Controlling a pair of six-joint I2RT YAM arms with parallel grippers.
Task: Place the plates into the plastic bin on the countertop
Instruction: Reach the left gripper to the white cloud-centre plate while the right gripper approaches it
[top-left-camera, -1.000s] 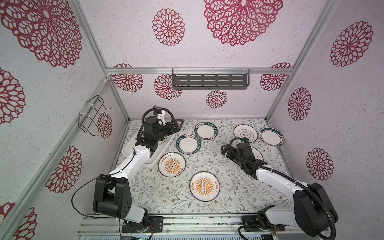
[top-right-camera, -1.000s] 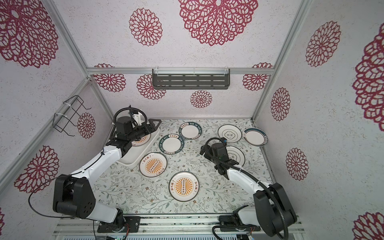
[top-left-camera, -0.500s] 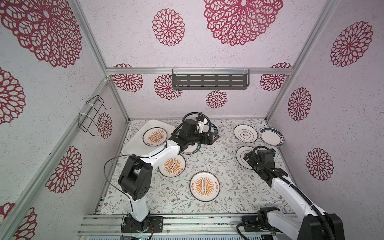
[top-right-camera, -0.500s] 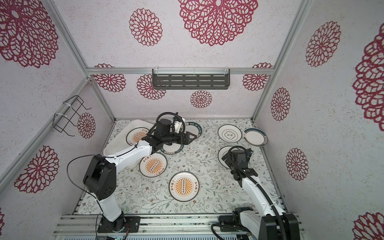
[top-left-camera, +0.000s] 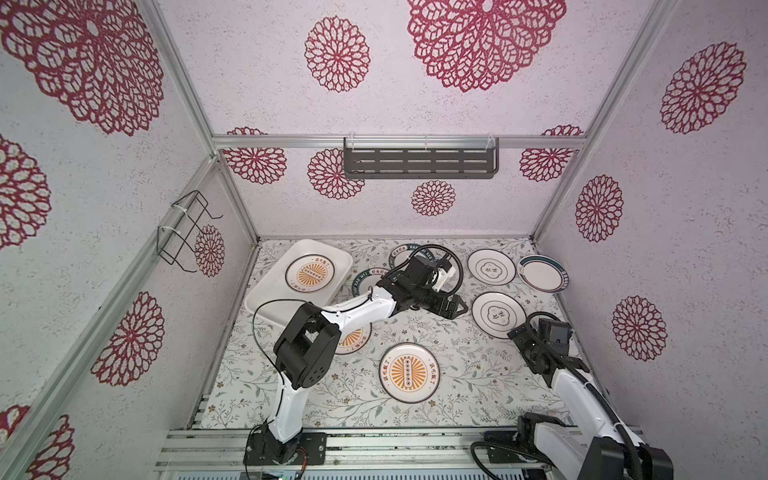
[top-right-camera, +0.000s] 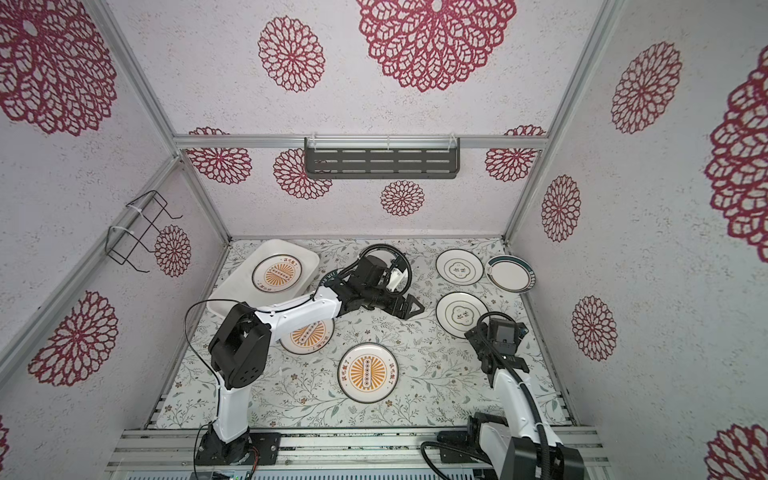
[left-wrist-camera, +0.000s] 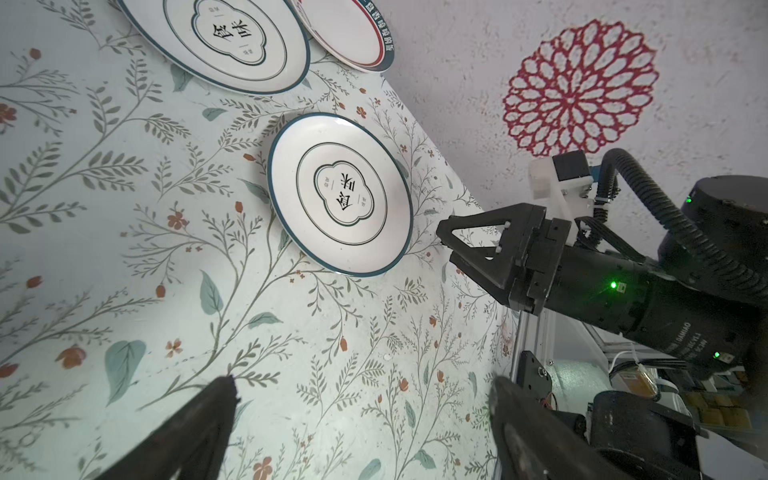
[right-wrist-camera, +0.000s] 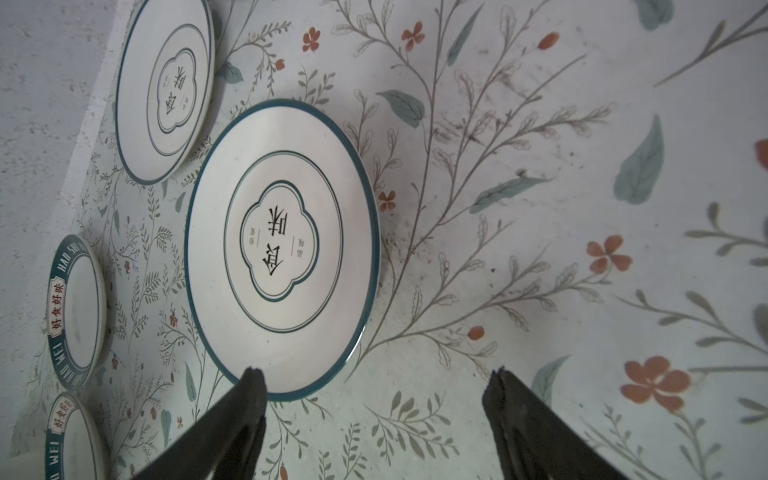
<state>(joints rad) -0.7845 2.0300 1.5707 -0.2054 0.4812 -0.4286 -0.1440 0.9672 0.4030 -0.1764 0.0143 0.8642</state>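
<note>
While one sunburst plate lies in the plastic bin, well behind the left pincer, seven plates lie outside on the countertop. Both pincers stand apart, empty; a ringed plate lies just ahead of the right pincer. The left arm covers parts of three plates; its fingertips touch no rim.

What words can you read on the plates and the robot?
"食味": centre of the ringed plate.
"HAO SHI", "HAO WEI", "好食好味": rim of the teal-rimmed plate.
"DAMIAO": right arm casing; the finer print beside it is too small.
Characters on the sunburst plate: too small to read.
</note>
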